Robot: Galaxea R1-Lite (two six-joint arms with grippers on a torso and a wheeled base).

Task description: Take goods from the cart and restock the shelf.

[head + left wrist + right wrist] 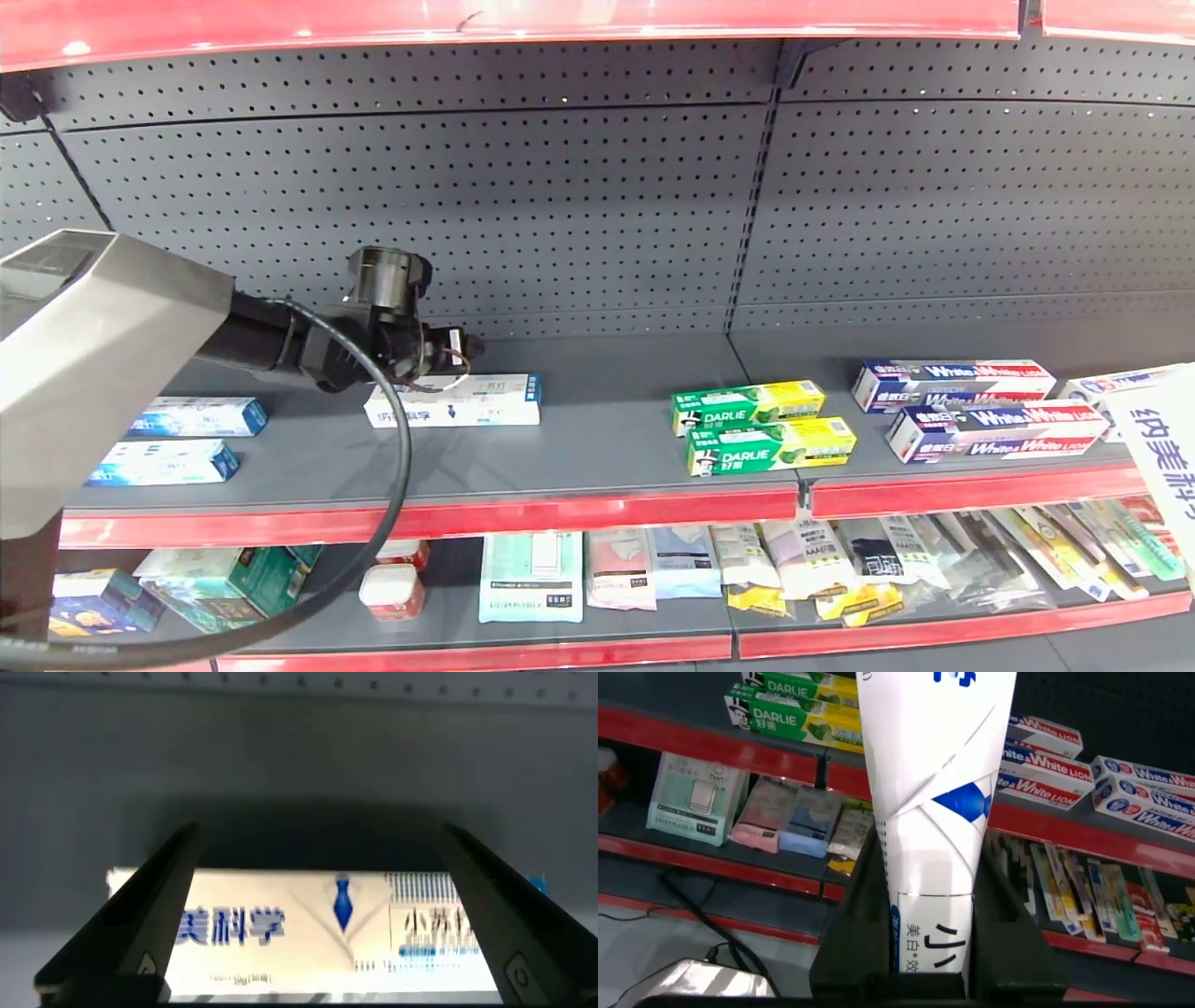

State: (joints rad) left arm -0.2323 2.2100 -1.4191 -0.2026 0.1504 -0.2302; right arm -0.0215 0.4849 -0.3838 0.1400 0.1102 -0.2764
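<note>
A white and blue toothpaste box [455, 403] lies flat on the grey shelf [607, 373], left of the middle. My left gripper [464, 353] hangs just behind and above it, reached in from the left. In the left wrist view the fingers [154, 905] stand wide apart over the box [308, 924], which runs past them on both sides, so this gripper [320, 835] is open. My right gripper [934, 854] is shut on a second white and blue toothpaste box [934, 756], held upright in front of the shelf; it shows at the head view's right edge [1158, 439].
On the same shelf lie two green and yellow boxes [761, 425], several blue, white and red boxes [971, 411] to the right, and two light blue boxes [182, 439] at the left. Flat packets [653, 565] fill the lower shelf. A red-edged shelf [523, 19] hangs overhead.
</note>
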